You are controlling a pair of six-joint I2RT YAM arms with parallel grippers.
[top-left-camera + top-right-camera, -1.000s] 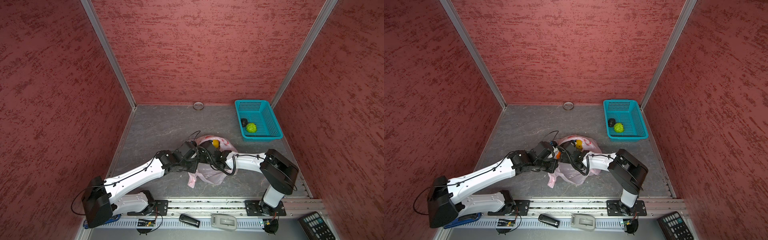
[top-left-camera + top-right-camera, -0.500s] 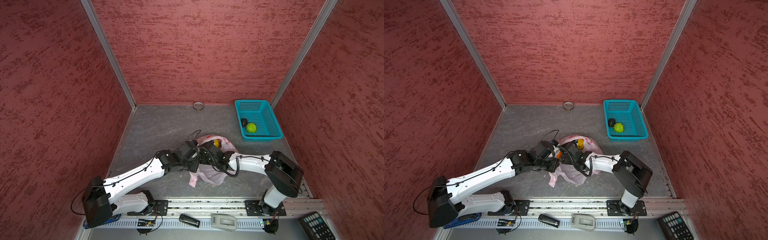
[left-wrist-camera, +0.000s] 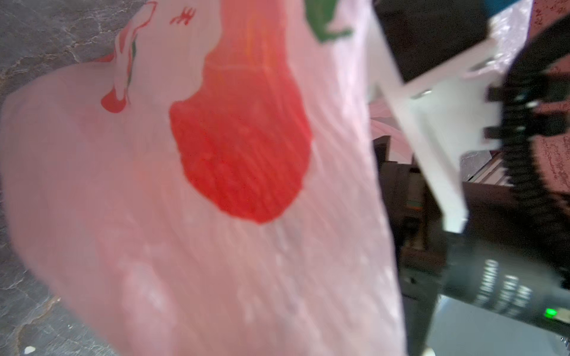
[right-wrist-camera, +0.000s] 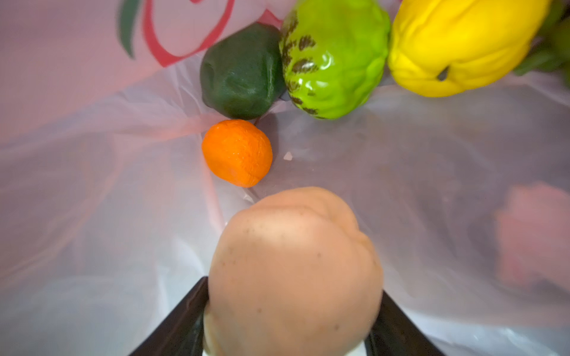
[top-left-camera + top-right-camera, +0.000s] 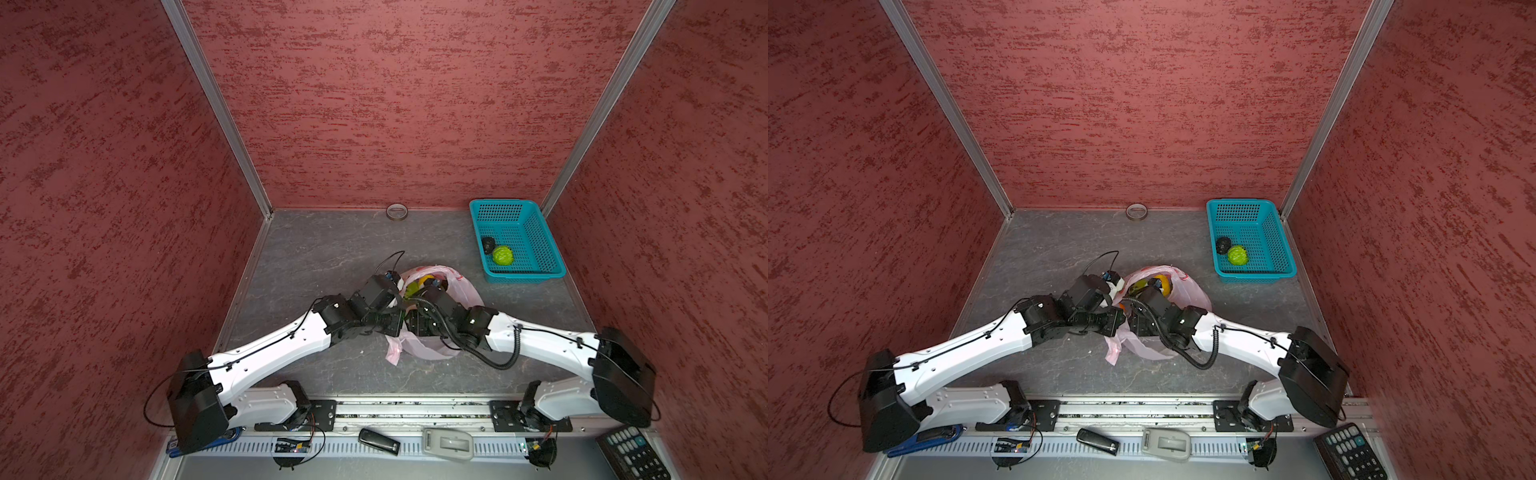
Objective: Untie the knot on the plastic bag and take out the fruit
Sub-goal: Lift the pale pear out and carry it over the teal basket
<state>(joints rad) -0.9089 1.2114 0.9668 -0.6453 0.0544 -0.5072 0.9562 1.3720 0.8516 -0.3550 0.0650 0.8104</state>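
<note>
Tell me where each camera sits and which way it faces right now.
Both top views: high over the front rail, looking down; left arm, right arm, plastic bag, basket.
Left wrist: facing the bag's printed outside, close up; right arm beyond.
Right wrist: inside the bag, facing beige fruit between its jaws.
Shared: all four show the bag.

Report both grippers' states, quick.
Left gripper: shut, pinching the plastic bag at its edge.
Right gripper: closed on the beige fruit inside the bag.

The plastic bag (image 5: 467, 291), fruit (image 4: 237, 152) inside it, lies centrally; the basket (image 5: 525, 237) behind, rightward, holds two more.
</note>
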